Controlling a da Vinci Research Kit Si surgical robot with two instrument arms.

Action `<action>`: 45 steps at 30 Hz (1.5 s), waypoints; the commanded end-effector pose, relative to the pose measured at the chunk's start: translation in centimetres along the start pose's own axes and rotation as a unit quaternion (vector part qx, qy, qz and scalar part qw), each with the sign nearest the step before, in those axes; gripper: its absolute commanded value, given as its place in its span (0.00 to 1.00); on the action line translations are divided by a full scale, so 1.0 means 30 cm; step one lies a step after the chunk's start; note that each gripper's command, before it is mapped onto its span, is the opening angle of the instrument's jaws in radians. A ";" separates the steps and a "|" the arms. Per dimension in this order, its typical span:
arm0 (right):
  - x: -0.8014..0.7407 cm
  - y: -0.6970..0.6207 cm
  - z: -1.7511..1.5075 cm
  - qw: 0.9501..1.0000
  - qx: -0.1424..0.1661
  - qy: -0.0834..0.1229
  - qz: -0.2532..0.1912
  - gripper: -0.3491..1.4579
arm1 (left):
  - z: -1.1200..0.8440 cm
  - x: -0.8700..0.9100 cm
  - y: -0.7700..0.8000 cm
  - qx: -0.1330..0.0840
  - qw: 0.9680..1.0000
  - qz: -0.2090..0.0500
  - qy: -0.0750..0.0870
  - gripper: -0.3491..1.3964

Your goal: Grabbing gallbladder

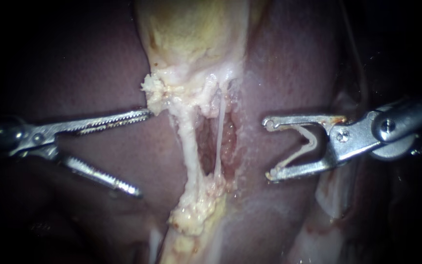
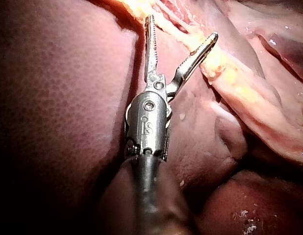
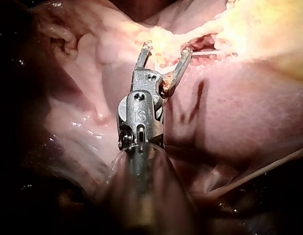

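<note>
Bright centre, dark edges, wet glints on tissue (image 3: 83, 125), shadow of the right instrument (image 3: 166, 49) on the liver (image 3: 249, 112)

The endoscope sits close, facing the pale strands (image 1: 189, 137) head-on; wrist cameras look from behind along the left instrument (image 2: 182, 28) and right instrument (image 3: 166, 48) toward them.

The left instrument (image 2: 181, 27) lies over the dark liver (image 2: 58, 107), jaws spread wide. From the hinge, one serrated jaw points to about twelve o'clock, the other between one and two, its tip over a pale yellowish tissue band (image 2: 230, 73).
</note>
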 end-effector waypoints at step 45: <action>-0.0002 0.0002 0.000 1.000 0.000 0.000 0.000 0.47 | -0.0165 0.0293 -0.0215 0.119 0.972 -0.203 0.002 0.00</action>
